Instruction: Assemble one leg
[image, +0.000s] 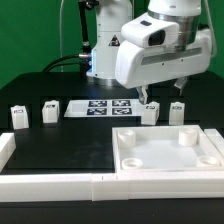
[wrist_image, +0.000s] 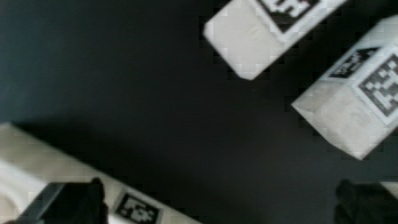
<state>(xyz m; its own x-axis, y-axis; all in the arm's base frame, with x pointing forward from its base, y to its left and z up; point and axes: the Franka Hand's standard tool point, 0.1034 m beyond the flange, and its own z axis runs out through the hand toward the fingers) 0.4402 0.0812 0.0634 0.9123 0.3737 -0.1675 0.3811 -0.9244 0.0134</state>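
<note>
Four small white tagged legs stand on the dark table in the exterior view: two at the left (image: 19, 117) (image: 49, 110) and two at the right (image: 150, 113) (image: 177, 112). My gripper (image: 163, 96) hangs above and in front of the two right legs, apart from them. In the wrist view those two legs (wrist_image: 267, 30) (wrist_image: 365, 95) lie ahead of the gripper (wrist_image: 222, 205). Its two dark fingertips (wrist_image: 71, 205) stand far apart with the white panel's corner and bare table between them. It is open and empty.
The marker board (image: 100, 107) lies between the leg pairs; the white panel's corner shows in the wrist view (wrist_image: 54, 165) beside one fingertip. The large white square panel (image: 205, 150) with round sockets lies at the front right. A white frame (image: 50, 182) edges the front.
</note>
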